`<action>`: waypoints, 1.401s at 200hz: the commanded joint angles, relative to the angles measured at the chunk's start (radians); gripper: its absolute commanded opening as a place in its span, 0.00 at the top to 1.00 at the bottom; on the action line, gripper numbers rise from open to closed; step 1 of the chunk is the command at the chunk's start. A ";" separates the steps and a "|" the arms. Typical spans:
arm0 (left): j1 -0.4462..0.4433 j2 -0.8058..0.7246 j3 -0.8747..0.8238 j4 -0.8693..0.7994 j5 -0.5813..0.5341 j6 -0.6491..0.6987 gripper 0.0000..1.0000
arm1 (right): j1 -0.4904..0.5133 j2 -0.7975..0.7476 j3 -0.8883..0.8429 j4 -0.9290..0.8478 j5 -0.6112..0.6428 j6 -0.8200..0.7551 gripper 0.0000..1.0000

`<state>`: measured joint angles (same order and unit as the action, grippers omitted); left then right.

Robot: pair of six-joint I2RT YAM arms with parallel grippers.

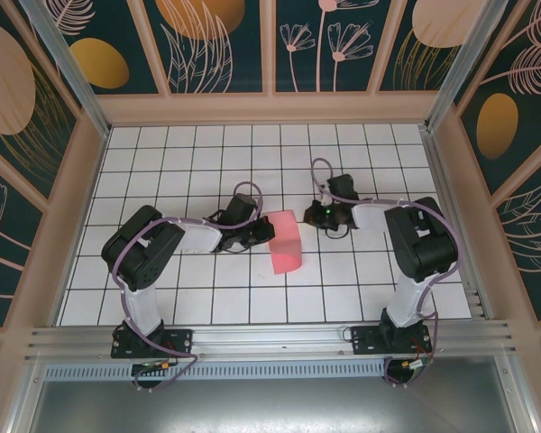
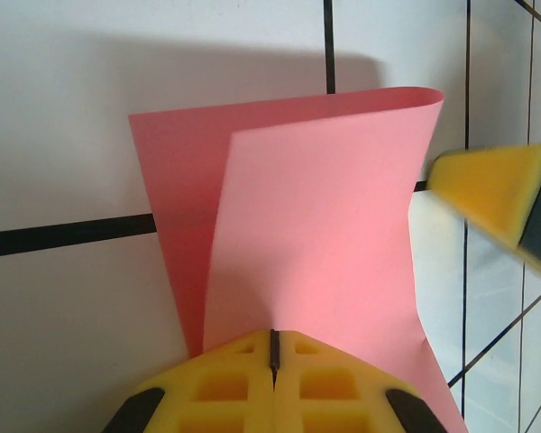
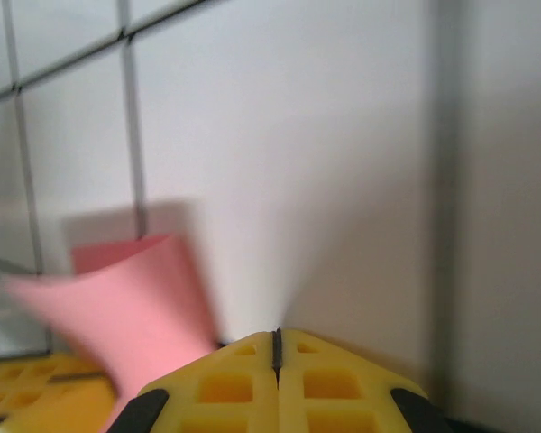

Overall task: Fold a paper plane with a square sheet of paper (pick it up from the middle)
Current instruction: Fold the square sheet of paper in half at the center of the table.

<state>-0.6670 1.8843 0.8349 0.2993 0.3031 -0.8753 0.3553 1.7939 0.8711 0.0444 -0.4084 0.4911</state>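
Fingers [image 2: 225, 388] of the left gripper [image 2: 272, 337] are pinched together on one edge of the square sheet of paper [image 2: 316, 225] (pink-red, bent over on itself in a loose curl), near the middle of the tiled table [image 1: 361, 280]. The right gripper [image 3: 276, 337] is pressed closed on nothing, just beside the sheet.

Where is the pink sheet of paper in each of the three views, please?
Top external: the square sheet of paper is near the middle of the table.
Left wrist: the paper is in the centre, curled over.
Right wrist: the paper is at lower left, blurred.
Shared landmark: the black grid lines.
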 commanded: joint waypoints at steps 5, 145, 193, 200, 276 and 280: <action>0.005 0.089 -0.084 -0.308 -0.147 0.041 1.00 | -0.010 -0.102 -0.015 0.003 0.026 -0.025 1.00; 0.004 0.123 -0.029 -0.359 -0.162 0.114 1.00 | 0.044 0.108 0.056 0.148 0.038 0.103 1.00; 0.004 0.119 -0.054 -0.337 -0.175 0.129 1.00 | -0.005 0.048 0.102 0.101 0.129 0.085 1.00; 0.004 0.114 -0.059 -0.334 -0.179 0.129 1.00 | 0.000 0.029 0.097 0.102 0.111 0.084 1.00; 0.004 0.121 -0.044 -0.331 -0.185 0.135 1.00 | 0.122 0.034 0.048 0.157 -0.032 0.145 1.00; 0.003 0.121 -0.043 -0.331 -0.186 0.137 1.00 | 0.124 0.043 0.054 0.154 -0.031 0.144 1.00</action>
<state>-0.6754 1.8858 0.8616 0.2497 0.2794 -0.7811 0.4690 1.7836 0.9176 0.1883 -0.4099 0.6136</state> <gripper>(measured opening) 0.067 0.055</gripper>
